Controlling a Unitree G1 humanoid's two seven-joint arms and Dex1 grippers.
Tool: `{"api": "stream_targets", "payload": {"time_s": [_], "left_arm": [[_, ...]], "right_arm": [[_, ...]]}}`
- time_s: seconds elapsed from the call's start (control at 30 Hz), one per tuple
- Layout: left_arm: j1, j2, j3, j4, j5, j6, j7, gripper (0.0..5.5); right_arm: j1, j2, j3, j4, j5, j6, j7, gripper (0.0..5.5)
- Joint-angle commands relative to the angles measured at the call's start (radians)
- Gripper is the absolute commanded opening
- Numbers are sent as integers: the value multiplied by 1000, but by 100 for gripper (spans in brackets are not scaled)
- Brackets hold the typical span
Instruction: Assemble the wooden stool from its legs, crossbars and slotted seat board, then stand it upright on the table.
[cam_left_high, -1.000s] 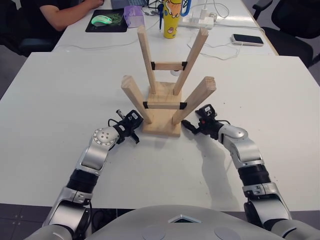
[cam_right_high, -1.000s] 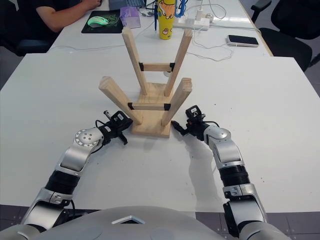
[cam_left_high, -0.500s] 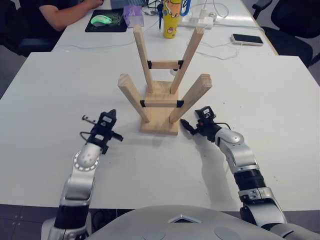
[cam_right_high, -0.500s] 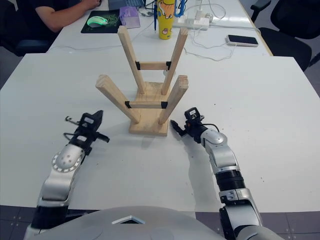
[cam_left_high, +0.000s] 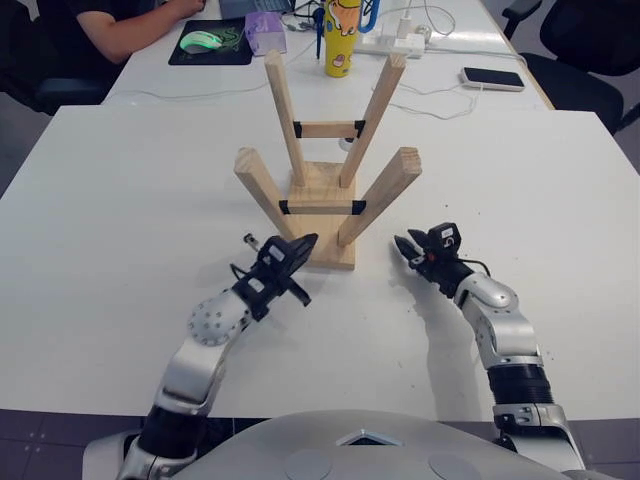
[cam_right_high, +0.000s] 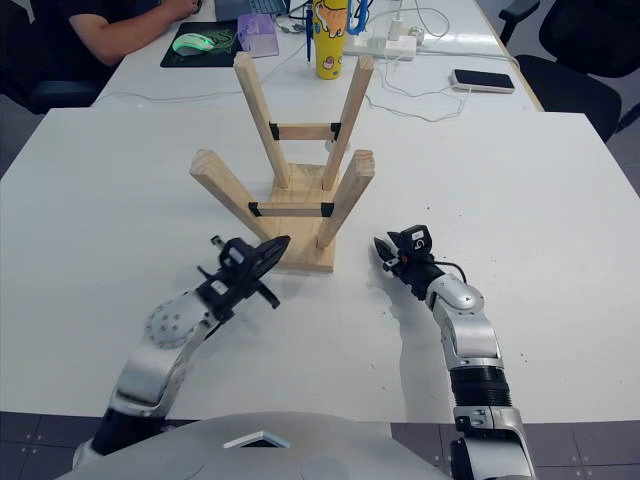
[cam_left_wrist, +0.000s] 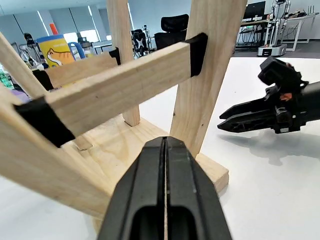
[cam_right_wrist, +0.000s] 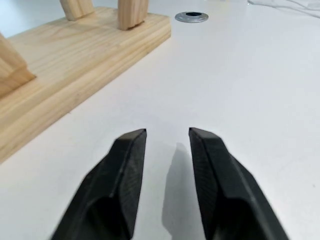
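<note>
The wooden stool (cam_left_high: 322, 180) rests upside down on the white table (cam_left_high: 120, 200), seat board (cam_left_high: 325, 238) flat on the surface and its legs splayed upward, joined by crossbars (cam_left_high: 322, 208) with black end caps. My left gripper (cam_left_high: 300, 246) is shut, its tips at the near left corner of the seat board, under the front crossbar (cam_left_wrist: 115, 85). My right gripper (cam_left_high: 404, 246) is open and holds nothing, low over the table a little right of the seat board's (cam_right_wrist: 75, 65) near right corner.
Behind the stool on a second table stand a yellow cup (cam_left_high: 341, 38), a purple box (cam_left_high: 266, 30), a power strip (cam_left_high: 395, 42) and a phone (cam_left_high: 495, 78). A person sits at the far left by a mouse pad (cam_left_high: 210, 44). A metal grommet (cam_right_wrist: 192, 17) lies in the tabletop.
My left gripper swung back in from the left to the seat board's near left corner. My right gripper drew away to the right of the board. The stool shifted slightly to the left.
</note>
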Motion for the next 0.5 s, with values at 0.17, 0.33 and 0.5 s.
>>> {"api": "stream_targets", "payload": {"time_s": [0.17,0.33,0.5], "left_arm": [[-97,-59,-26,132,33,180,60,0],[-122,-90,5,160,29,186,112,0],[-123,-73,-25,180,44,253,100,0]], "right_arm": [[-80,6,-26,-7,71,-41,62,43],[-109,-18,-70,-24,193,3,154,2],[-303,-59,-193,-97,445,202,177,2]]}}
